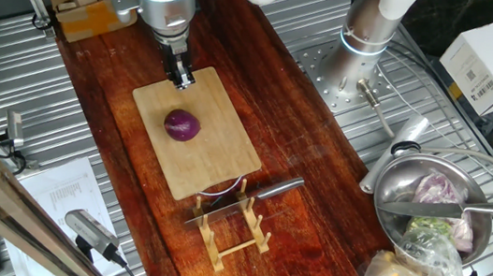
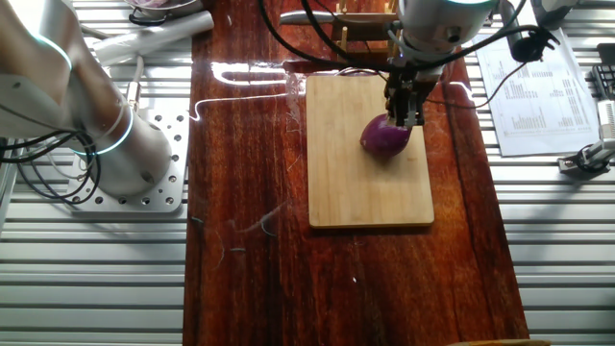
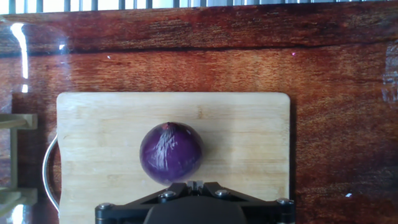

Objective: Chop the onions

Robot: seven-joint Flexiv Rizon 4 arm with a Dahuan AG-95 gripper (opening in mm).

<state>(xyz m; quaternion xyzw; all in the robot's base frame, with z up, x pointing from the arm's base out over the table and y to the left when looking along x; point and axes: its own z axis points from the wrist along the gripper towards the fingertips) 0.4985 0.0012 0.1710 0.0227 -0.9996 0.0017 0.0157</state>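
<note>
You see the small round red onion [image 1: 182,125] lying near the middle of the pale bamboo cutting board [image 1: 215,167], which rests on the dark red wooden tabletop [image 1: 300,163]. The black two-finger gripper [image 1: 182,79] hangs above the board, apart from the onion, holding nothing. Its fingers are closed. A steel knife [image 1: 253,195] lies on a small wooden rack [image 1: 234,236] beside the board.
</note>
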